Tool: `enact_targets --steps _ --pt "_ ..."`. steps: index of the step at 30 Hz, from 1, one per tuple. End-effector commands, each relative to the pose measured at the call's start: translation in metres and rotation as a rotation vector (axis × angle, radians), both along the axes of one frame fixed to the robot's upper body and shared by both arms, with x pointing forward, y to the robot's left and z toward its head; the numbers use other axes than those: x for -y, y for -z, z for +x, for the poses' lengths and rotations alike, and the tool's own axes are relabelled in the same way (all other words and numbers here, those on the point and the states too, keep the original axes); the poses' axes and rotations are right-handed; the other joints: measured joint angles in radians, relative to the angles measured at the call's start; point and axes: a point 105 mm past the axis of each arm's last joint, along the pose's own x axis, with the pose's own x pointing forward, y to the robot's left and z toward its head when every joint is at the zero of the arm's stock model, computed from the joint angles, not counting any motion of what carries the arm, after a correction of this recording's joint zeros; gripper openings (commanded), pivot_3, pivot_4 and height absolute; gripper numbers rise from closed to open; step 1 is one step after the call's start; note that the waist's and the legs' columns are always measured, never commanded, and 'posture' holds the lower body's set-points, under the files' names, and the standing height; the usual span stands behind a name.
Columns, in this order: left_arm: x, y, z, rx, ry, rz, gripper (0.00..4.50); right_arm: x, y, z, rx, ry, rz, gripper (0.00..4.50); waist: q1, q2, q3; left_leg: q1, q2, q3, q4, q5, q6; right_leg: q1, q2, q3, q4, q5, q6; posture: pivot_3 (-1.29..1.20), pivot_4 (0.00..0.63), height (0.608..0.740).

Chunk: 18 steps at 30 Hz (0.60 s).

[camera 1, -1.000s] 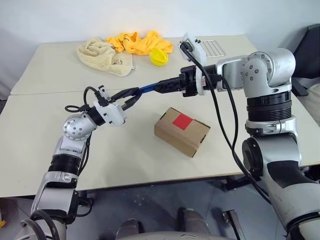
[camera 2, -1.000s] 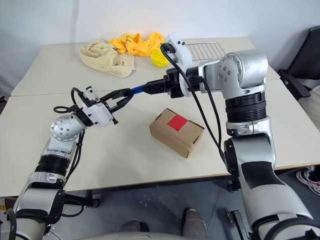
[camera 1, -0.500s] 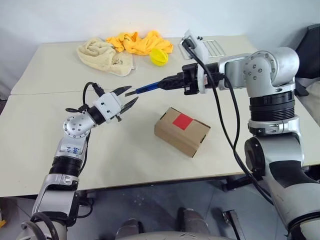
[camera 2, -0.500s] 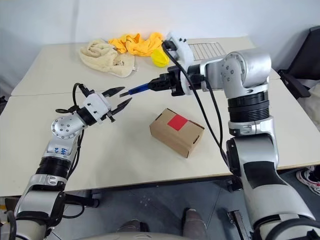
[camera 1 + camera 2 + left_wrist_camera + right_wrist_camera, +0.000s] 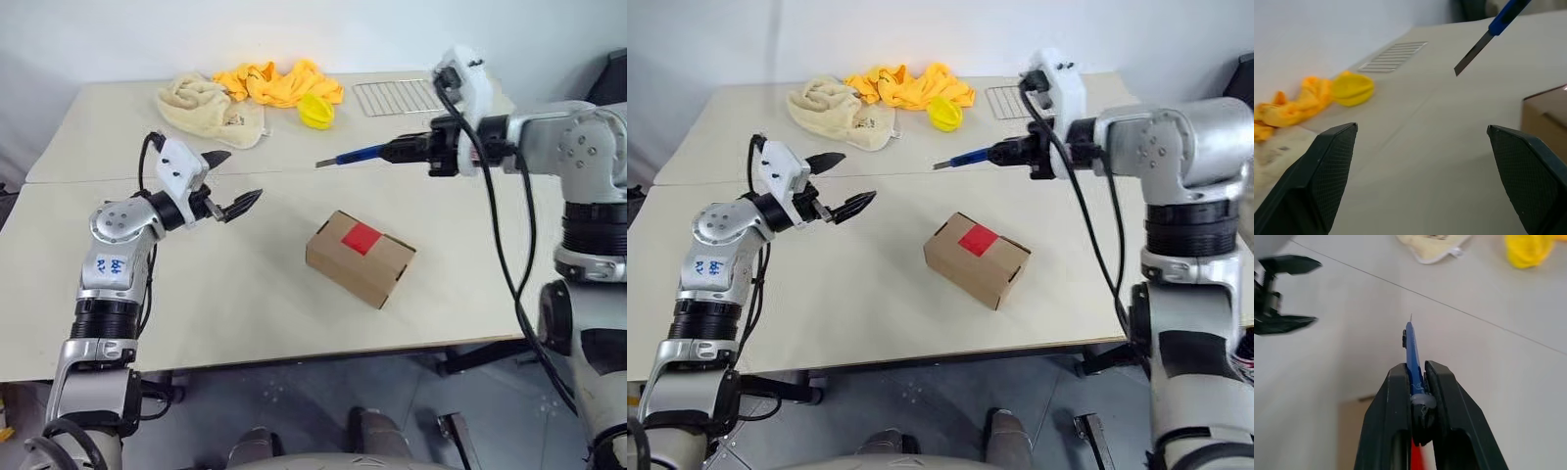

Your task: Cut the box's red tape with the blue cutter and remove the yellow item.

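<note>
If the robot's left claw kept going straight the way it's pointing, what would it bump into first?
Probably the grey blade tip of the blue cutter, held up by the right gripper. The open left gripper faces it in the left wrist view, though depth is hard to judge.

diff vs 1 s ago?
The left pincer let go of the cutter and opened, backing off to the robot's left. The right pincer, shut on the cutter, carried it away to the robot's right, above the table. The box, tape uncut, and the cloths stayed put.
</note>
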Motion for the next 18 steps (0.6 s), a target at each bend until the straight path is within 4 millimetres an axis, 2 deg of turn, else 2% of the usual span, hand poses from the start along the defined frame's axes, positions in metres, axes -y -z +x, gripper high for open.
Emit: enact_targets --steps 1,3,6,9,13,14,18 --pt "0.031 -0.004 -0.014 -0.132 0.180 -0.031 3.89 0.016 -0.013 -0.017 0.102 0.023 -0.056 0.15 0.007 0.000 0.000 0.000 0.000 0.000 0.000 0.000 0.000 0.000 0.000 0.000 0.000 0.000 0.000 0.00 0.150 0.740" --pt "0.044 0.001 -0.018 -0.205 0.246 -0.010 3.30 0.023 -0.011 -0.023 0.115 0.037 -0.087 0.15 0.011 0.000 0.000 0.000 0.000 0.000 0.000 0.000 0.000 0.000 0.000 0.000 0.000 0.000 0.000 0.00 0.150 0.740" --pt "0.047 0.002 -0.020 -0.243 0.267 0.011 2.37 0.023 -0.011 -0.026 0.125 0.040 -0.100 0.15 0.006 0.000 0.000 0.001 0.000 0.001 0.000 0.000 0.000 0.000 0.000 0.001 0.000 0.000 0.000 0.00 0.150 0.740" --pt "0.076 0.008 -0.020 -0.365 0.369 0.081 1.42 0.036 -0.011 -0.033 0.143 0.078 -0.136 0.15 0.019 -0.001 0.001 0.001 0.000 0.001 0.000 0.000 0.000 0.000 0.001 0.001 0.000 0.000 0.000 0.00 0.150 0.740" --pt "0.111 0.011 -0.021 -0.463 0.476 0.203 0.17 0.040 -0.006 -0.041 0.140 0.089 -0.173 0.15 0.043 -0.001 0.001 0.000 -0.001 0.001 0.002 0.000 0.000 0.001 0.000 0.002 -0.002 0.000 0.000 0.00 0.150 0.740" --pt "0.116 0.010 -0.021 -0.472 0.495 0.205 0.00 0.040 -0.004 -0.043 0.139 0.089 -0.186 0.15 0.043 -0.001 0.001 0.000 -0.001 0.001 0.002 0.000 0.000 0.001 0.000 0.002 -0.002 0.000 0.000 0.00 0.150 0.740" --pt "0.124 0.014 -0.021 -0.526 0.523 0.243 0.00 0.035 0.007 -0.049 0.125 0.067 -0.242 0.15 0.036 -0.001 0.001 0.000 -0.001 0.001 0.000 0.000 0.000 0.000 0.001 0.002 -0.002 0.000 0.000 0.00 0.150 0.740"
